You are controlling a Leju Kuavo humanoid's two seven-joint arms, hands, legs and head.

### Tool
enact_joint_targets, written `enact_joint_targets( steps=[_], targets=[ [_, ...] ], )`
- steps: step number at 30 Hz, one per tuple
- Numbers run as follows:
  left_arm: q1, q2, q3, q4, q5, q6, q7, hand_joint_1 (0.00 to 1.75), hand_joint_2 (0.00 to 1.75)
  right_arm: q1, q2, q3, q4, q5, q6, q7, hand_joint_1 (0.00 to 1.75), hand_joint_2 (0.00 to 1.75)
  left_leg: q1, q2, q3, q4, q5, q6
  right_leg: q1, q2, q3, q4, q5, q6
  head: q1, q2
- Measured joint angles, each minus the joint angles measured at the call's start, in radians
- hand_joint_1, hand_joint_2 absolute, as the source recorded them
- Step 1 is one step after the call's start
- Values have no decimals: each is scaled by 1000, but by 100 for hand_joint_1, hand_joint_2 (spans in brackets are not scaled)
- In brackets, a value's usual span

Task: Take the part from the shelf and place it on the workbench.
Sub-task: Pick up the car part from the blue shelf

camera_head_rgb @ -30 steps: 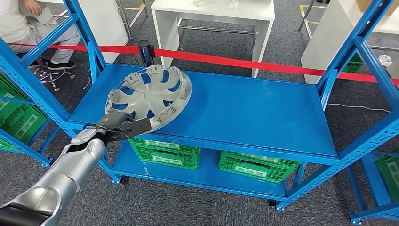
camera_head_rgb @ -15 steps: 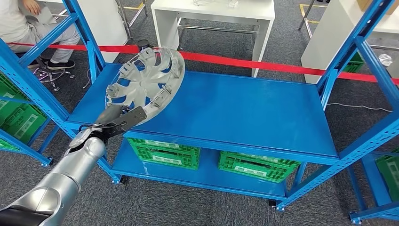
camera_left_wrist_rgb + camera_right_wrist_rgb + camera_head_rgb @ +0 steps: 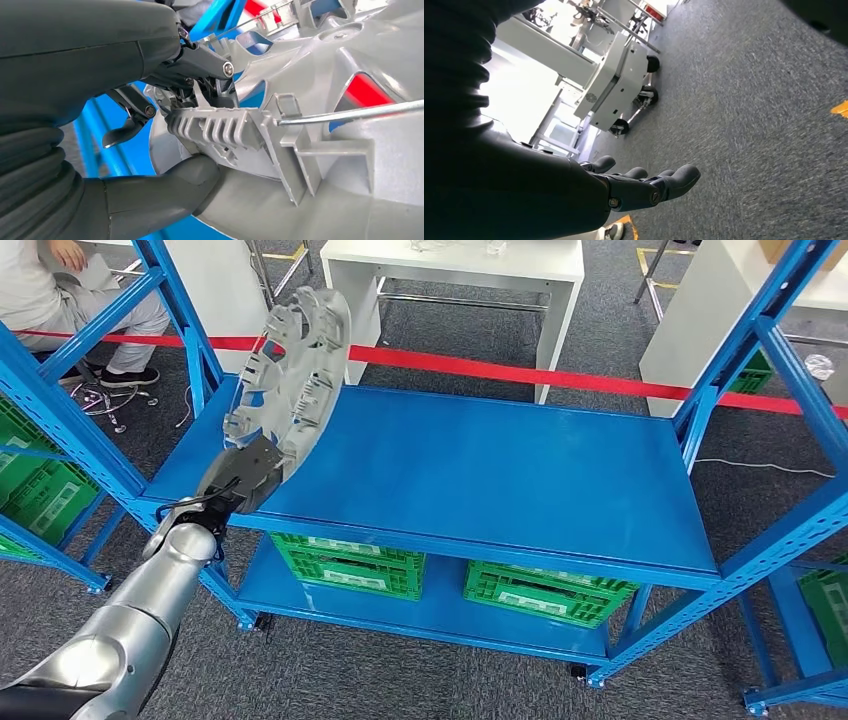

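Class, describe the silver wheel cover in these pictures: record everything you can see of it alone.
The wheel cover is a round, silver-grey disc that looks like moulded plastic, with curved spokes and openings between them. Its back faces the camera, showing ribbed clips around the rim and a thin wire ring running through them. It stands tilted nearly on edge above the left end of the blue shelf, lifted off the surface. The left hand grips its lower rim, thumb beneath and fingers over a clip.
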Motion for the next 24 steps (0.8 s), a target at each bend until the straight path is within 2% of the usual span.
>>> enact_joint_targets(
  steps=[2,6,10,12,17,24],
  targets=[
    [0,0,12,-6,-20,53,-27,175,175,1,-2,-2,0,3,0,1,0,175,0,0,0,0,0,0,0,0,0,0,0,0,0,0],
    [-1,1,-16,-19,-170,235,-31,175,175,1,-3,-3,0,9,0,2,0,175,0,0,0,0,0,0,0,0,0,0,0,0,0,0],
    [-5,2,-113,-29,-374,397,43,175,175,0,-3,-4,0,9,0,3,0,175,0,-1,0,0,0,0,0,-1,0,0,0,0,0,0],
    [-14,3,-177,-32,-464,442,85,175,175,0,-3,-6,0,9,0,3,0,175,0,-2,-1,0,0,0,0,-1,0,0,0,0,0,0],
    [-45,6,-340,-35,-637,476,165,175,175,0,-3,-13,0,7,0,-1,0,175,0,-1,-1,0,0,0,0,-1,0,0,0,0,0,0],
    [-89,18,-471,-38,-696,413,164,175,175,0,-3,-20,0,9,0,-10,0,175,0,0,0,0,0,0,0,0,0,0,0,0,0,0]
  ],
)
